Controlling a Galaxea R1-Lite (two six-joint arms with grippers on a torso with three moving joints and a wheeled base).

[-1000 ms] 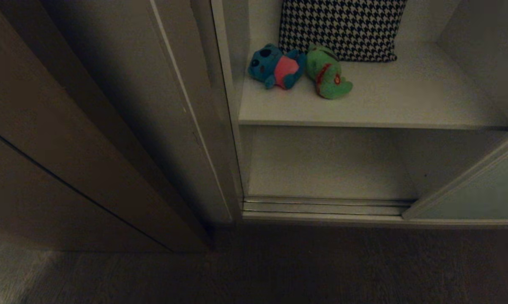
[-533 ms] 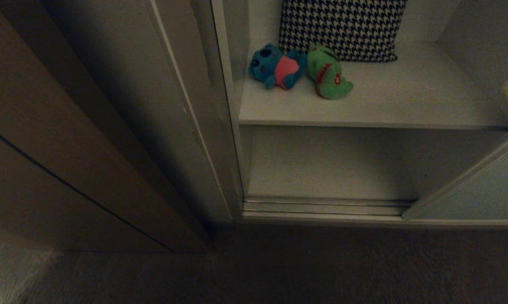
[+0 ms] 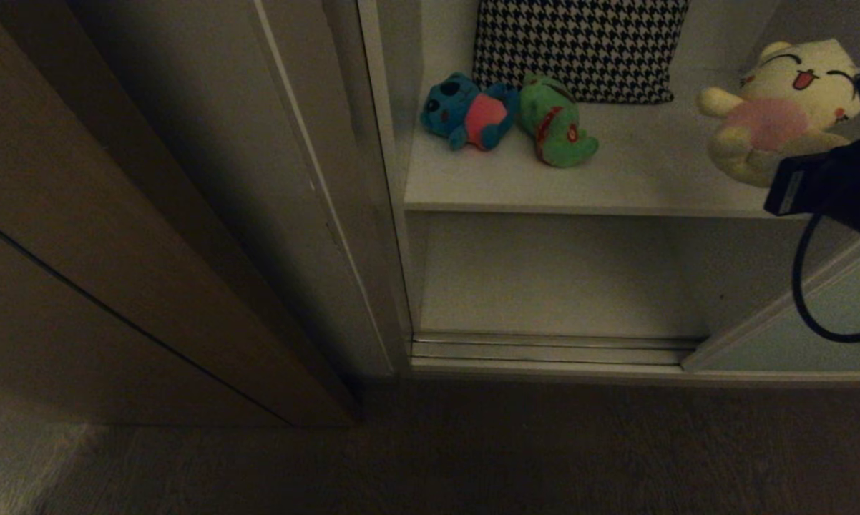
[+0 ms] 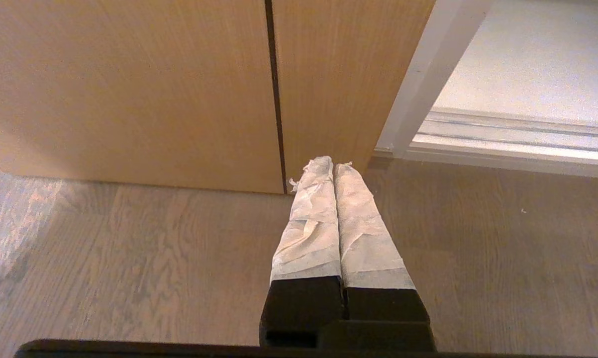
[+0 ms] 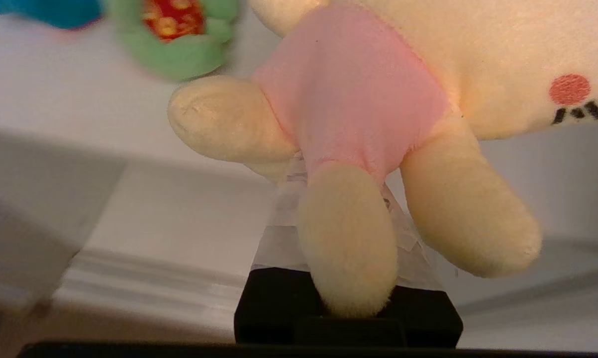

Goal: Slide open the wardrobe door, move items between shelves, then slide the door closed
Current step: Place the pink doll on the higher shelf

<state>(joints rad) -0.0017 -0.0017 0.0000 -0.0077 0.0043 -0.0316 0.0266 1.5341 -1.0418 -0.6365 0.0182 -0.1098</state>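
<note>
A yellow plush toy with a pink belly hangs at the right, just above the upper shelf; my right gripper is shut on its underside, fingertips buried in the plush. A blue toy and a green frog lie side by side at the left of that shelf. The lower shelf is bare. The sliding wardrobe door stands slid to the right, leaving the opening uncovered. My left gripper is shut on nothing, parked low over the wood floor.
A houndstooth cushion leans at the back of the upper shelf. Silver floor rails run along the wardrobe's front. A grey panel and a brown wooden panel stand to the left. A black cable hangs from my right arm.
My right arm has come into the head view from the right edge and risen, carrying the yellow toy up to the upper shelf. The blue toy and frog have not moved.
</note>
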